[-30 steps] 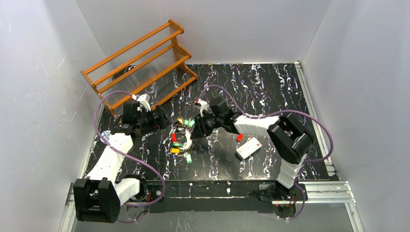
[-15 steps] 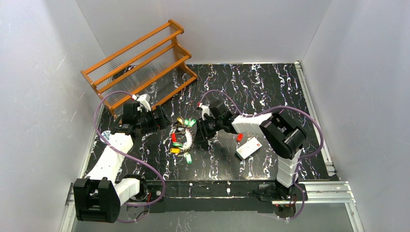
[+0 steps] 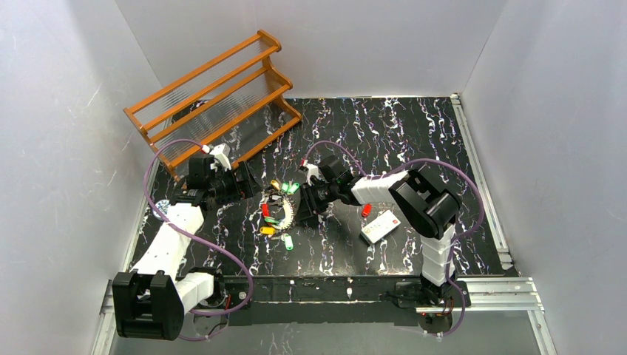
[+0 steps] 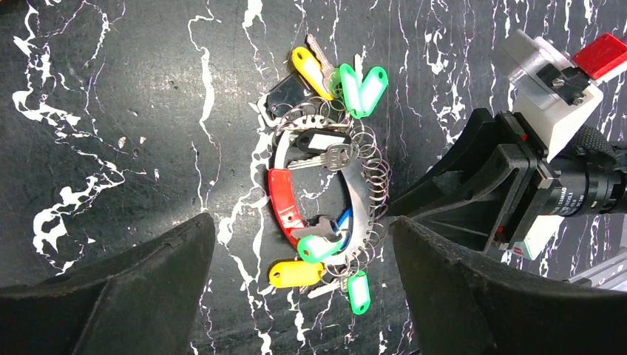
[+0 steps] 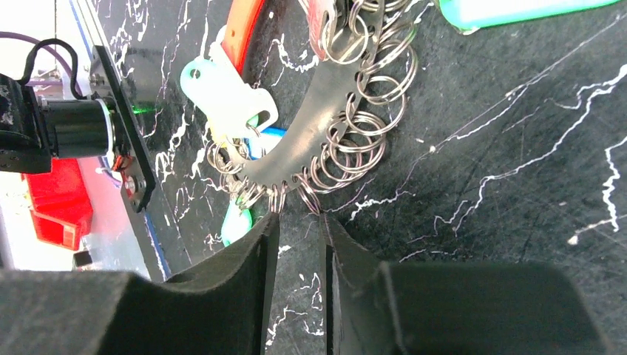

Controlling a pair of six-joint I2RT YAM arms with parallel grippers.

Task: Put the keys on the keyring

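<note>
The keyring (image 4: pixel 358 194) is a whitish curved band lined with small wire rings, lying mid-table (image 3: pixel 289 211). Keys with coloured heads cluster on and around it: yellow (image 4: pixel 296 272), green (image 4: pixel 358 290), red (image 4: pixel 282 196) and a silver blade (image 4: pixel 329 157). One red key (image 3: pixel 366 210) lies apart to the right. My left gripper (image 4: pixel 302 222) hovers wide open to the left of the cluster, holding nothing. Low at the band's right side is my right gripper (image 5: pixel 299 219); its fingers stand a narrow gap apart with bare table between them. The fingertips (image 5: pixel 270 222) touch the small rings (image 5: pixel 355 148).
A white card with a red dot (image 3: pixel 381 225) lies right of the loose red key. An orange wooden rack (image 3: pixel 214 100) stands at the back left. Grey walls close in both sides, and a metal rail (image 3: pixel 473 148) runs along the table's right edge.
My right gripper has slid a little toward the near edge along the keyring's right side, and its elbow has swung left. The left arm and the keys have stayed put.
</note>
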